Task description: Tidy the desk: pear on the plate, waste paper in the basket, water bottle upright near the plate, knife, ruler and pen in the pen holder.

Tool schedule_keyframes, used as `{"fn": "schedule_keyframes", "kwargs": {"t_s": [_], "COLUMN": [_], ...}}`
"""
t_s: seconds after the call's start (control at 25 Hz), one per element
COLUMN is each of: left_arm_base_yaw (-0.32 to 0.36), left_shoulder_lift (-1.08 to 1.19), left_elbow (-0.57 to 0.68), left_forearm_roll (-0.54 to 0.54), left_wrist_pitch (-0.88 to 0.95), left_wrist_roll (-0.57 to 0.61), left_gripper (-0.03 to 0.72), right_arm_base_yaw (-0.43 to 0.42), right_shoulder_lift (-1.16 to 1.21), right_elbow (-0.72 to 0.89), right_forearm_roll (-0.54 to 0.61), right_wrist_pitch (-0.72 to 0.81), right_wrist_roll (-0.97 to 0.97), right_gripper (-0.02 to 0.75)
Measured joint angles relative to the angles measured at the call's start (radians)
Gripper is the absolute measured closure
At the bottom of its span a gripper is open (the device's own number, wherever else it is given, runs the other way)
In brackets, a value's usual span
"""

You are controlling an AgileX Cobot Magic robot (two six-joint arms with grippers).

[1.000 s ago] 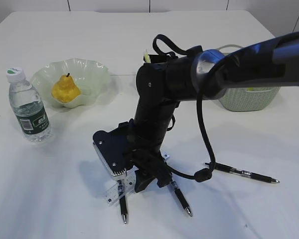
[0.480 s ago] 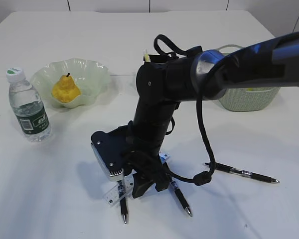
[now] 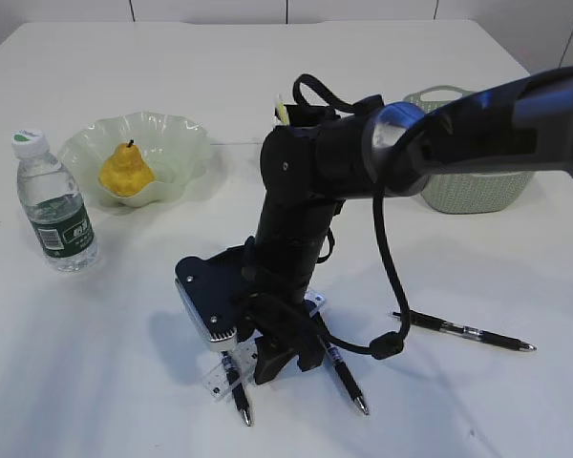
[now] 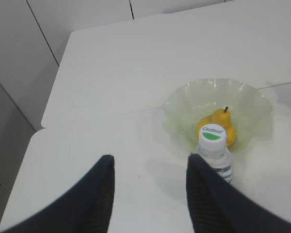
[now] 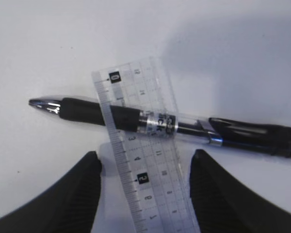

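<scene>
My right gripper points down at the desk's front middle, open, its fingers either side of the clear ruler. The ruler lies across a black pen. Two more pens lie to the right. On the wavy green plate sits the pear, with the water bottle upright beside it. My left gripper hangs open and holds nothing, above the desk near the bottle. The arm hides the pen holder; knife and waste paper are out of view.
The woven basket stands at the back right, partly behind my right arm. A black cable loops down from the arm to the desk near the pens. A pale yellowish tip pokes up behind the arm.
My right gripper has settled slightly lower and closer over the ruler. The pen under the ruler has turned a little. Everything else stays put.
</scene>
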Motion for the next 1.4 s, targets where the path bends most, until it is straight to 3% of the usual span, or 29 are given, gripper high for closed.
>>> {"fn": "schedule_keyframes", "kwargs": {"t_s": [0.16, 0.6, 1.4], "left_arm_base_yaw": [0.0, 0.0, 0.0], "left_shoulder_lift": [0.0, 0.0, 0.0], "left_elbow": [0.0, 0.0, 0.0], "left_forearm_roll": [0.0, 0.0, -0.006], "left_wrist_pitch": [0.0, 0.0, 0.0], "left_wrist_roll": [0.0, 0.0, 0.0], "left_gripper": [0.347, 0.347, 0.347], "right_arm_base_yaw": [0.0, 0.0, 0.0], "right_shoulder_lift": [0.0, 0.0, 0.0], "right_elbow": [0.0, 0.0, 0.0], "right_forearm_roll": [0.0, 0.0, 0.059], "right_wrist_pitch": [0.0, 0.0, -0.014], "right_wrist_roll": [0.0, 0.0, 0.0], "right_gripper": [0.316, 0.452, 0.458]}}
